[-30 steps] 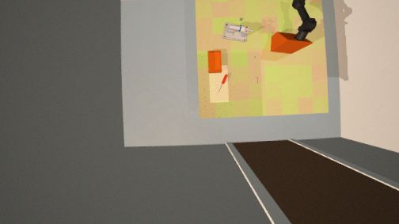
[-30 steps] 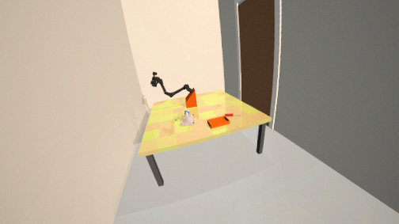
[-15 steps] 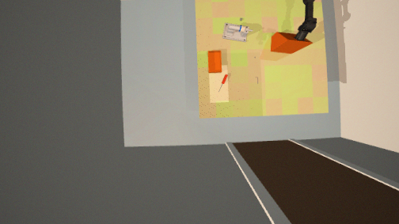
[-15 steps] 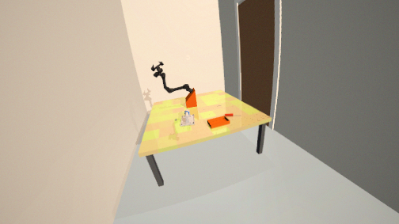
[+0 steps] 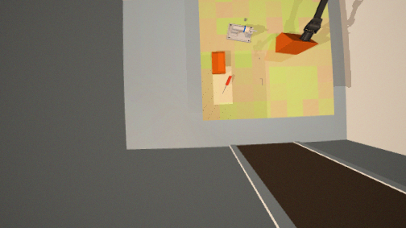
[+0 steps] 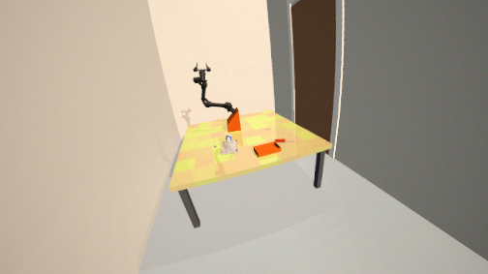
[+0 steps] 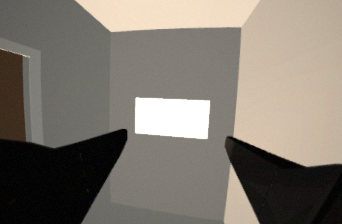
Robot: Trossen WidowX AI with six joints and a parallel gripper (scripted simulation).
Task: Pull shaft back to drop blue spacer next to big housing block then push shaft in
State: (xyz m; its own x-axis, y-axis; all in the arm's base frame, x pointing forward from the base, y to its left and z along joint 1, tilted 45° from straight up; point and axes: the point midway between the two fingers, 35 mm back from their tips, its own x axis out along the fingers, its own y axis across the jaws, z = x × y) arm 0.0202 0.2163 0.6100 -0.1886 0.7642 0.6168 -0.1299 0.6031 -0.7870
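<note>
A pale assembly on a grey-white base plate (image 5: 244, 39) (image 6: 229, 150) stands on the table. A blue band (image 5: 245, 29) (image 6: 228, 137), apparently the blue spacer, shows around its light shaft line. The thin pale shaft end (image 5: 253, 31) points right in the top view. Whether the spacer touches the housing, and the other spacers, are too small to tell. My gripper (image 6: 202, 65) (image 7: 176, 137) is open and empty, raised high above the table and well away from the assembly. It is outside the top view, where only the arm shows.
The orange wedge-shaped arm base (image 5: 290, 45) (image 6: 234, 123) stands beyond the shaft end. An orange tray (image 5: 218, 63) (image 6: 267, 150) and a red-handled screwdriver (image 5: 229, 80) (image 6: 280, 140) lie nearby. A small grey piece (image 5: 245, 19) (image 6: 215, 146) lies beside the plate. A thin hooked item (image 5: 262, 81) lies farther off.
</note>
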